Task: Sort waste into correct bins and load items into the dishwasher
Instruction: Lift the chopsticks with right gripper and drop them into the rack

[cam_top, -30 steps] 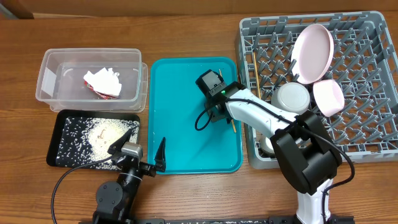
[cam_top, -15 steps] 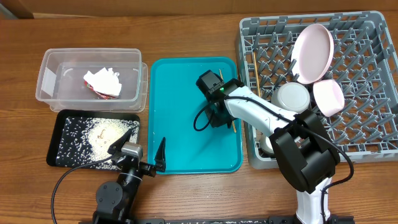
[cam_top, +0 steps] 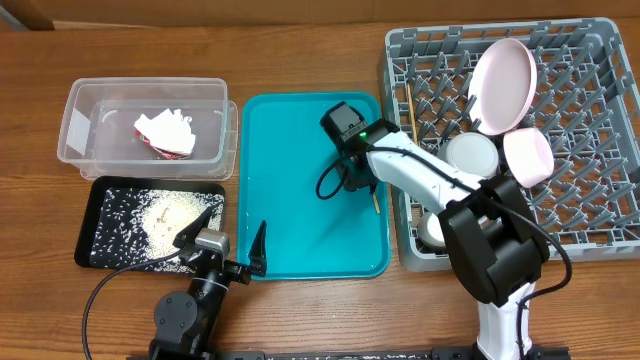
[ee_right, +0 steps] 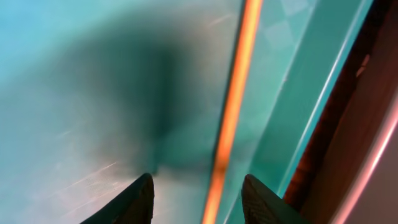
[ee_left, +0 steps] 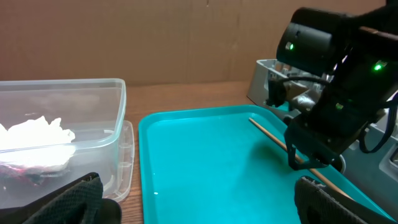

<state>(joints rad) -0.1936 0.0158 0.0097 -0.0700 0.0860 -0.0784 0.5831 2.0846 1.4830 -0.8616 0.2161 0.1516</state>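
A thin wooden chopstick [cam_top: 375,199] lies on the teal tray [cam_top: 290,200] by its right edge. My right gripper [cam_top: 360,184] is low over it and open. In the right wrist view the chopstick [ee_right: 231,124] runs between the two fingers [ee_right: 202,202], which are not closed on it. A second chopstick [cam_top: 408,110] lies in the grey dish rack [cam_top: 585,205], with the pink plate [cam_top: 503,70], pink bowl [cam_top: 528,157] and white bowl [cam_top: 470,155]. My left gripper [cam_top: 235,255] is open and empty at the tray's front left corner.
The clear tub [cam_top: 80,135] holds crumpled white paper with a red bit [cam_top: 165,132]. The black tray [cam_top: 150,182] holds rice grains [cam_top: 160,218]. The left wrist view shows the tub [ee_left: 93,124], the chopstick [ee_left: 273,138] and the right arm [ee_left: 336,106].
My right gripper has shifted a little right and back, towards the tray's right edge, to sit over the chopstick. The left arm has not moved.
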